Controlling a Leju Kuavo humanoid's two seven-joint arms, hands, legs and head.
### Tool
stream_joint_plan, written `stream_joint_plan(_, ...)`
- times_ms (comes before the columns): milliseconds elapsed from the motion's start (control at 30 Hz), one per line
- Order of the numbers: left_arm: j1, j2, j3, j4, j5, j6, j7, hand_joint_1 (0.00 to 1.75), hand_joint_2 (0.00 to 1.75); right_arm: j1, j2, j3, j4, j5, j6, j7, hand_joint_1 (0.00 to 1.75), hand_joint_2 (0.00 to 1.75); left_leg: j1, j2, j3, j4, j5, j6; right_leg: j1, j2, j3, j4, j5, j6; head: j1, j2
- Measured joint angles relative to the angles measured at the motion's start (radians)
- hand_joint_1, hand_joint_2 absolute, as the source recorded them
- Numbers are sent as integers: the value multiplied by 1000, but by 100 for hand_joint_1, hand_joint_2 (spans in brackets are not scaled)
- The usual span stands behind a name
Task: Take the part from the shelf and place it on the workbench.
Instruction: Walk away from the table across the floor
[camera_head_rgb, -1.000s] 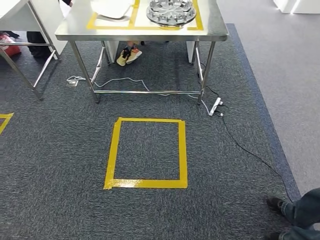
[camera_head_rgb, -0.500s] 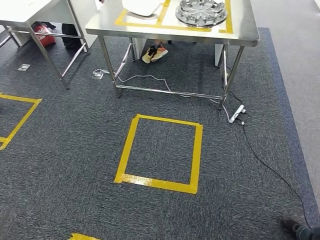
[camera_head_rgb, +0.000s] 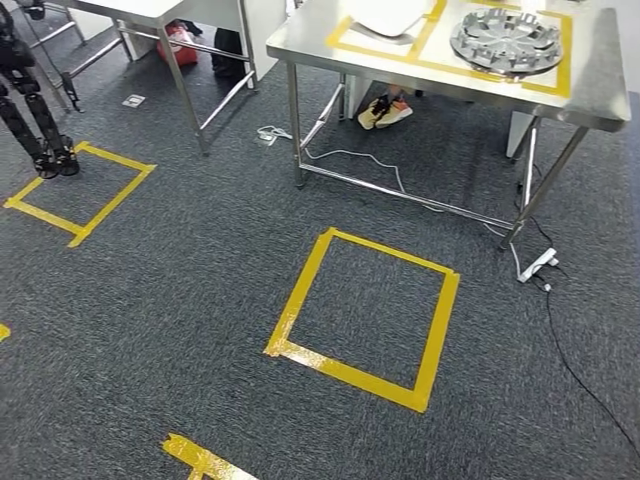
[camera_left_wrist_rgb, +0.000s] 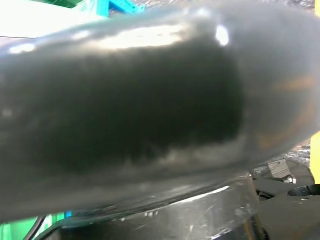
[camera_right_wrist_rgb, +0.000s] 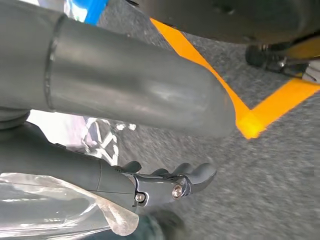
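A round silver part (camera_head_rgb: 506, 40) with spoke-like cut-outs lies on the steel workbench (camera_head_rgb: 600, 95), inside a yellow tape frame at the top right of the head view. A white flat piece (camera_head_rgb: 389, 18) lies in the tape frame beside it. In the right wrist view my right hand (camera_right_wrist_rgb: 170, 187) hangs over the carpet, its dark fingers stretched out and the thick grey thumb (camera_right_wrist_rgb: 143, 97) apart from them, with nothing between. Clear film (camera_right_wrist_rgb: 56, 215) shows by the wrist. A blurred dark rounded shape (camera_left_wrist_rgb: 124, 110) covers the left wrist view, so I cannot make out my left hand's fingers.
A yellow tape square (camera_head_rgb: 366, 310) marks the grey carpet ahead. A second square (camera_head_rgb: 79, 195) at the left holds a black jointed stand (camera_head_rgb: 30, 110). Another table (camera_head_rgb: 173, 15) stands at the back left. A person's shoes (camera_head_rgb: 385, 108) show under the workbench; a power strip (camera_head_rgb: 537, 265) and its cable lie by its right legs.
The camera has turned left: workbench and floor square have slid right in the picture. The left square and black stand have come in; the person's shoes at lower right have gone out.
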Motion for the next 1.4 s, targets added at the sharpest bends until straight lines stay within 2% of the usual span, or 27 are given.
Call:
stream_joint_plan(67, -4, -3, -7, 0, -8, -1, 18, 0, 0, -1, -2, 0, 0, -3, 13, -1, 0, 0, 1, -22, -7, 3, 1, -12, -1, 30, 27, -54, 9, -8, 0, 0)
stream_joint_plan(133, -7, -7, -15, 0, -16, -4, 35, 0, 0, -4, -5, 0, 0, -4, 23, 8, 0, 0, 4, -39, -13, 3, 4, -25, 0, 13, 33, -59, 9, -21, -1, 0)
stream_joint_plan(200, -10, -11, -21, 0, -22, -9, 46, 0, 0, -3, -9, 0, 0, -1, 29, 17, 0, 0, 2, -9, -28, 31, -14, -34, -2, -13, 39, -65, 12, -34, -6, 0)
stream_joint_plan(267, -17, -14, -26, 0, -26, -11, 49, 0, 0, -1, -12, 0, 0, 0, 31, 20, 0, 0, 0, 47, -79, 137, -69, -41, -1, -44, 43, -69, 9, -43, -15, 0)
stream_joint_plan(333, -21, -16, -32, 0, -28, -12, 52, 0, 0, 0, -15, 0, 0, 0, 31, 23, 0, 0, 2, 69, -141, 263, -117, -45, 3, -76, 46, -69, 5, -48, -19, 0)
stream_joint_plan(367, -22, -16, -35, 0, -28, -14, 55, 0, 0, 0, -16, 0, 0, 0, 31, 24, 0, 0, 3, 72, -154, 289, -117, -46, 4, -90, 47, -69, 3, -49, -19, 0)
stream_joint_plan(400, -21, -16, -38, 0, -29, -16, 58, 0, 0, -1, -17, 0, 0, 0, 30, 24, 0, 0, 2, 75, -148, 275, -97, -44, 6, -103, 50, -69, 1, -49, -19, 0)
stream_joint_plan(433, -21, -16, -40, 0, -32, -20, 61, 0, 0, -2, -18, 0, 0, -1, 29, 23, 0, 0, 2, 81, -122, 223, -62, -40, 7, -115, 55, -69, -2, -48, -19, 0)
stream_joint_plan(500, -24, -16, -44, 0, -39, -27, 69, 0, 0, -2, -18, 0, 0, -4, 26, 16, 0, 0, -8, 128, -53, 84, -4, -25, 12, -137, 62, -68, -10, -43, -19, 0)
stream_joint_plan(567, -30, -16, -49, 0, -48, -31, 76, 0, 0, -3, -19, 0, 0, -6, 27, 9, 0, 0, -19, 166, -21, 15, 10, -12, 16, -158, 68, -68, -17, -33, -19, 0)
stream_joint_plan(633, -34, -16, -58, 0, -56, -33, 81, 0, 0, -7, -19, 0, 0, -6, 38, 5, 0, 0, -21, 150, -21, 8, 10, -6, 18, -181, 77, -72, -21, -23, -18, 0)
stream_joint_plan(667, -34, -16, -62, 0, -59, -34, 81, 0, 0, -10, -19, 0, 0, -6, 47, 3, 0, 0, -19, 138, -19, 3, 12, -2, 18, -178, 79, -71, -27, -17, -17, 0)
stream_joint_plan(733, -35, -15, -67, 0, -58, -31, 75, 0, 0, -13, -19, 0, 0, -2, 67, -4, 0, 0, -12, 113, -16, -7, 19, 7, 15, -132, 58, -21, -65, -8, -11, 0)
stream_joint_plan(800, -35, -15, -67, 0, -53, -27, 65, 0, 0, -13, -19, 0, 0, 4, 78, -6, 0, 0, -8, 89, -17, -9, 22, 12, 11, -75, -4, 107, -125, -3, -4, 0)
stream_joint_plan(833, -34, -15, -67, 0, -50, -26, 59, 0, 0, -11, -19, 0, 0, 9, 80, -7, 0, 0, -8, 75, -17, -8, 22, 12, 10, -64, -39, 171, -145, -2, -2, 0)
stream_joint_plan(867, -32, -13, -67, 0, -46, -26, 52, 0, 0, -10, -19, 0, 0, 14, 82, -9, 0, 0, -8, 61, -17, -8, 22, 12, 10, -59, -64, 209, -146, -1, -2, 0)
stream_joint_plan(900, -29, -12, -67, 0, -41, -25, 44, 0, 0, -8, -19, 1, 0, 19, 82, -12, 0, 0, -7, 45, -15, -8, 22, 12, 9, -56, -73, 209, -127, 0, -2, 0)
stream_joint_plan(933, -26, -9, -67, 0, -35, -25, 36, 0, 0, -7, -19, 2, 0, 24, 82, -17, 0, 0, -7, 30, -14, -7, 21, 10, 7, -52, -64, 169, -90, 0, -2, 0)
stream_joint_plan(967, -24, -8, -66, 0, -30, -25, 28, 0, 0, -7, -19, 4, 0, 29, 82, -22, 0, 0, -6, 16, -12, -6, 19, 8, 5, -38, -41, 102, -44, 0, -2, 0)
stream_joint_plan(1000, -23, -6, -66, 0, -25, -25, 23, 0, 0, -7, -19, 6, 0, 33, 82, -26, 0, 0, -6, 2, -11, -4, 17, 4, 1, -12, -15, 36, -12, 0, -2, 0)
stream_joint_plan(1033, -22, -5, -66, 0, -22, -25, 19, 0, 0, -7, -19, 8, 0, 38, 80, -29, 0, 0, -7, -10, -13, 0, 15, -1, -2, 11, 6, -16, 8, -1, -2, 0)
stream_joint_plan(1100, -21, -2, -65, 0, -16, -24, 11, 0, 0, -10, -19, 14, 1, 49, 76, -32, 0, 0, -5, -32, -21, 4, 16, -14, -3, 35, 27, -54, 10, -7, -2, 0)
stream_joint_plan(1167, -18, -1, -64, 0, -12, -22, 6, 0, 0, -13, -19, 20, 0, 58, 71, -34, 0, 0, 0, -42, -28, 6, 18, -26, -1, 14, 34, -59, 13, -19, -2, 0)
stream_joint_plan(1233, -18, 0, -63, 0, -10, -18, 7, 0, 0, -14, -19, 24, 0, 64, 69, -33, 0, 0, -1, 0, -50, 50, -10, -36, -1, -14, 39, -66, 15, -33, -9, 0)
stream_joint_plan(1300, -23, -1, -63, 0, -10, -13, 11, 0, 0, -11, -20, 28, 0, 71, 69, -29, 0, 0, -2, 55, -107, 171, -73, -44, 1, -47, 43, -68, 11, -42, -17, 0)
stream_joint_plan(1367, -25, -2, -63, 0, -10, -10, 17, 0, 0, -10, -20, 34, 0, 81, 69, -22, 0, 0, 1, 70, -160, 283, -113, -49, 4, -80, 45, -68, 7, -45, -19, 0)
stream_joint_plan(1400, -24, -2, -63, 0, -10, -9, 20, 0, 0, -10, -21, 38, 0, 86, 69, -19, 0, 0, 2, 73, -164, 292, -105, -49, 5, -95, 47, -67, 5, -46, -19, 0)
